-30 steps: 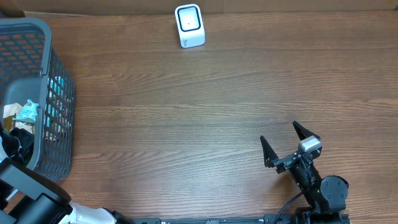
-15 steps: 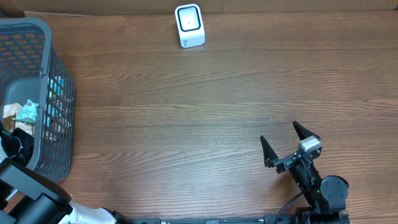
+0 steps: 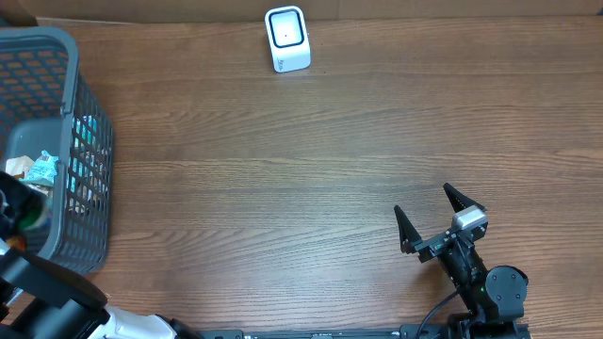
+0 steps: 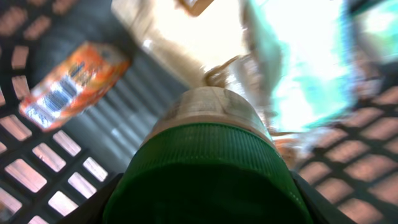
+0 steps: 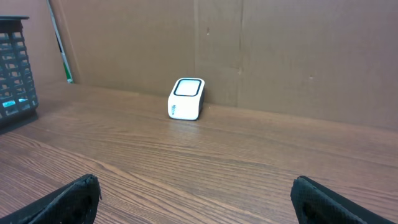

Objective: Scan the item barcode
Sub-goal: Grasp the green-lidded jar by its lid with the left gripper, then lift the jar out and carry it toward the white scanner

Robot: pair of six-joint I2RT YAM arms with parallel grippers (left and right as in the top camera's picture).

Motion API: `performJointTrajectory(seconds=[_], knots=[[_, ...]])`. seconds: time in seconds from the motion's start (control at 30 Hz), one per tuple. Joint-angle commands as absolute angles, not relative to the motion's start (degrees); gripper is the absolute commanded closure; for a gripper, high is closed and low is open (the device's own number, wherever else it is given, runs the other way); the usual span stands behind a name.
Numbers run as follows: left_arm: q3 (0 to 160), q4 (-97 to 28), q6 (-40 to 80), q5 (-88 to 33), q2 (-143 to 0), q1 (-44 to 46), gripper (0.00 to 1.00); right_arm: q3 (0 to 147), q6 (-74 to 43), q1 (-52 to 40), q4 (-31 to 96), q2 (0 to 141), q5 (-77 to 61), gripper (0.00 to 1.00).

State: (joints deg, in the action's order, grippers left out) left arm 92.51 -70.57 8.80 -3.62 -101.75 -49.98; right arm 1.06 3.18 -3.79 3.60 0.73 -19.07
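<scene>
Green-capped bottle (image 4: pixel 205 168) inside basket (image 3: pixel 89 160), walls close

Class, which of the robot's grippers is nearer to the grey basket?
Left. The left gripper is down inside the basket, closed around a green-capped bottle. The right gripper hangs open over the table towards its opposite end, well apart from the basket.
</scene>
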Motion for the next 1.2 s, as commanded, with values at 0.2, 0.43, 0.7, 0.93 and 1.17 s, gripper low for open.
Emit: performJointTrajectory(seconds=[0.2,0.43,0.7,0.93,1.17], knots=[[110.1,-74.4,9.1,-20.2,-96.8,-49.2,0.61,0.5,3.0,-3.7,3.3,0.3,-18.7,0.0],[119.9,-74.3,9.5,-34.1,-90.8,-45.8,0.64,0.5,3.0,-3.7,3.3,0.3,-18.7,0.0],[122.4,-73.1,9.1,-34.1,-82.7,-33.0,0.63,0.5,3.0,-3.7,3.3,0.3,-18.7,0.0],[121.6,-78.8,7.6,-24.6,-82.5,-15.0,0.61,0.5,3.0,-3.7,3.3,0.3,-18.7,0.0],[120.1,-85.6,7.2,-13.6,-88.1,-2.7,0.62,0.5,3.0,-3.7,3.3,0.3,-18.7,0.0]])
